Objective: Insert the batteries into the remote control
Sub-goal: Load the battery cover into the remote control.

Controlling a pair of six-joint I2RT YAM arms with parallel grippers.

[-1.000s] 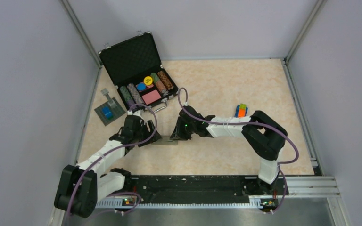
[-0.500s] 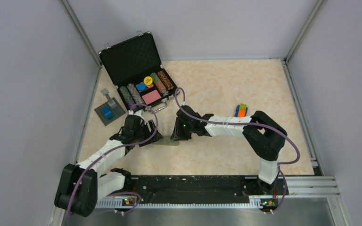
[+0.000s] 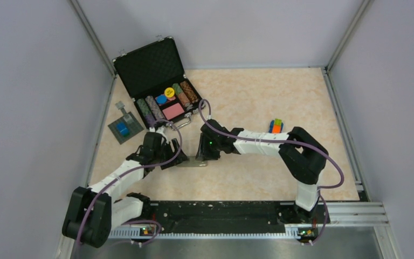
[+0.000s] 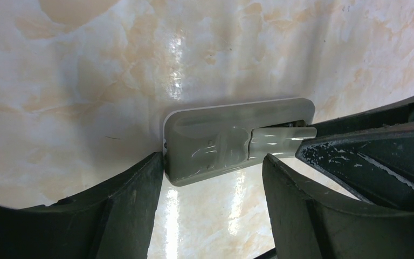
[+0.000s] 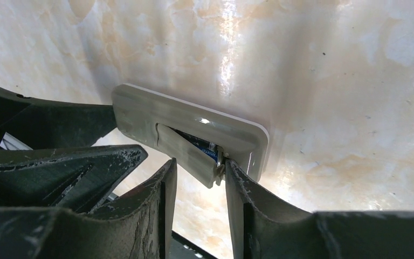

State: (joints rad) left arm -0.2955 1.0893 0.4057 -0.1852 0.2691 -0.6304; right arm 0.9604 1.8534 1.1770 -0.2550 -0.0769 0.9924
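The remote (image 4: 221, 143) lies back up on the table (image 4: 86, 81), right between the two pincers. The left pincer (image 4: 213, 159) stands wide open with nothing held: one finger touches the remote's end, the other sits just beside its long edge. The right pincer (image 5: 199, 162) is partly open and opening, its tips at the free end of the cover (image 5: 186, 154), which tilts up from its bay. Under the cover, just ahead of that pincer's tips, a blue-labelled battery (image 5: 202, 144) shows; I cannot see a second one. The remote looks light, stiff and slick, so it will likely skate on the glossy top unless braced at its end. The cover is thin and probably brittle at its catches: best held by its edges near the free end and pressed down flat, not twisted
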